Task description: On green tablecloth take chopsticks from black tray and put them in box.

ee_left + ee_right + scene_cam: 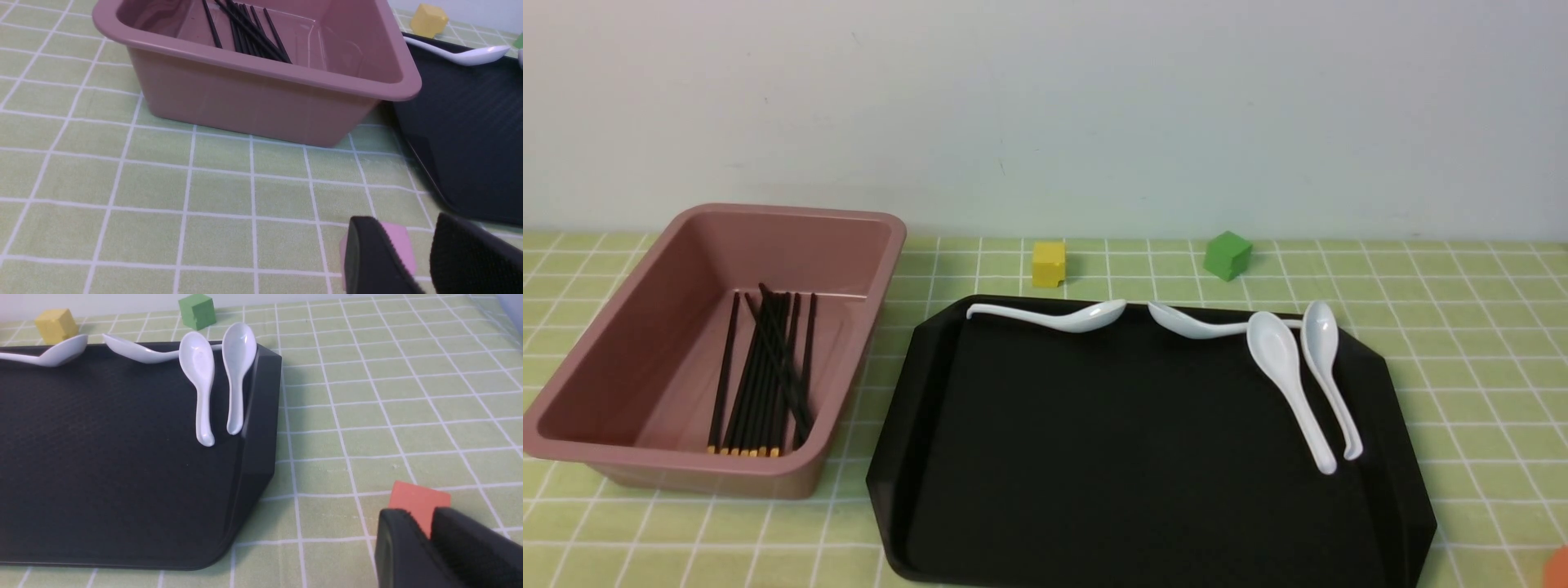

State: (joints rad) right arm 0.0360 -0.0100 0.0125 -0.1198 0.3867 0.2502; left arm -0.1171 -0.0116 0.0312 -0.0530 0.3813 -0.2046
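Left gripper (394,220) fingers spread, nothing between them; right gripper (412,512) fingers slightly apart, also holding nothing. Thin black chopsticks with yellow-gold tips (760,376) lie inside deep dusty-pink plastic box (735,472), left of large flat matte black tray (1143,449). White ceramic soup spoons (1282,359) on tray, yellow cube (1049,263) and green cube (1227,256) behind it, light yellow-green gridded tablecloth (1486,351) around it.

left claw: our fingers (372,257) show dark grey-black, with rounded tips | right claw: our fingers (398,543) show matte dark grey, blunt nearest the claw's tip end
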